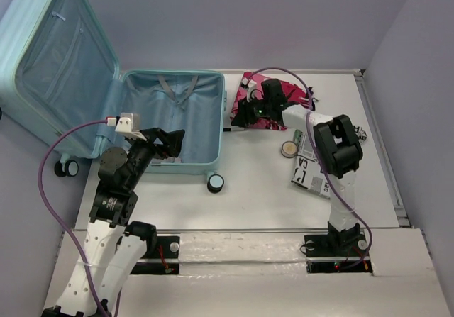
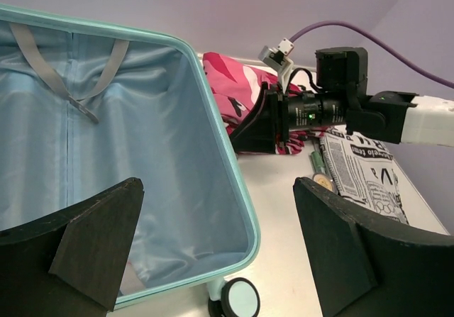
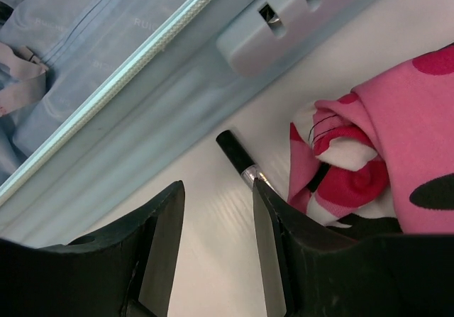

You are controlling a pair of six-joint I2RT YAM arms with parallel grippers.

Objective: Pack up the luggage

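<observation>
The pale mint-blue luggage (image 1: 170, 118) lies open at the left, lid (image 1: 60, 62) raised, lining bare; it shows in the left wrist view (image 2: 120, 140) and its ribbed side in the right wrist view (image 3: 142, 111). My left gripper (image 1: 167, 143) is open and empty above the case's near right corner. My right gripper (image 1: 241, 115) is open and empty, low over the table between the case and a pink-and-white cloth bundle (image 1: 273, 101). A thin black-capped pen-like thing (image 3: 241, 162) lies just beyond its right finger (image 3: 269, 253). The bundle (image 3: 383, 154) lies right of it.
A folded newspaper (image 1: 308, 164) and a small round tin (image 1: 289, 149) lie on the white table right of the case. A spinner wheel (image 1: 216, 183) juts from the case's near corner. Purple walls close in on the left, back and right.
</observation>
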